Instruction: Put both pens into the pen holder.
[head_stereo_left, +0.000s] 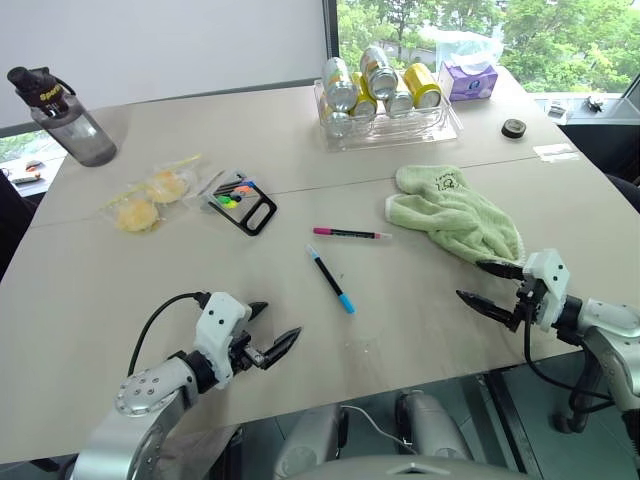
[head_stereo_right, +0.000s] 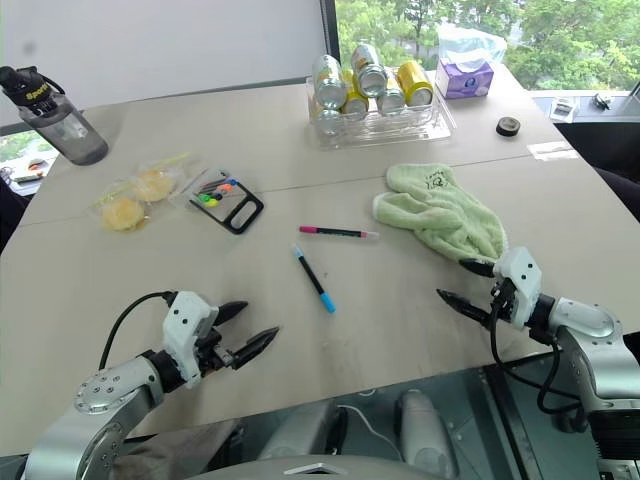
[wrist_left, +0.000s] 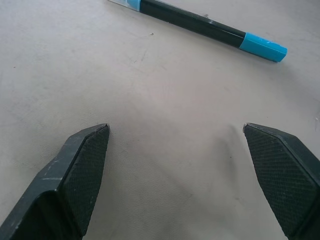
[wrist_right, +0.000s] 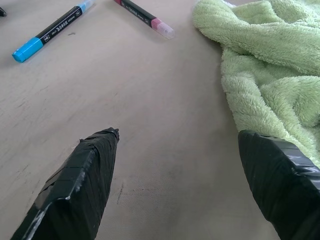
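Observation:
Two black pens lie in the middle of the table: the magenta-ended pen (head_stereo_left: 350, 233) lies crosswise, and the light-blue-ended pen (head_stereo_left: 331, 279) slants toward me just in front of it. The pen holder (head_stereo_left: 243, 202), a flat black tray with green, orange and blue bits, lies further back on the left. My left gripper (head_stereo_left: 277, 329) hovers open near the front edge, short of the blue-ended pen (wrist_left: 210, 27). My right gripper (head_stereo_left: 487, 283) stands open at the front right, beside the green cloth, with both pens (wrist_right: 50, 31) ahead of it. Neither gripper holds anything.
A green cloth (head_stereo_left: 455, 215) lies right of the pens. A clear tray of drink cans (head_stereo_left: 382, 95) stands at the back, a tissue box (head_stereo_left: 470, 78) and tape roll (head_stereo_left: 514, 127) to its right. Bagged snacks (head_stereo_left: 148, 198) and a dark bottle (head_stereo_left: 62, 117) sit at the left.

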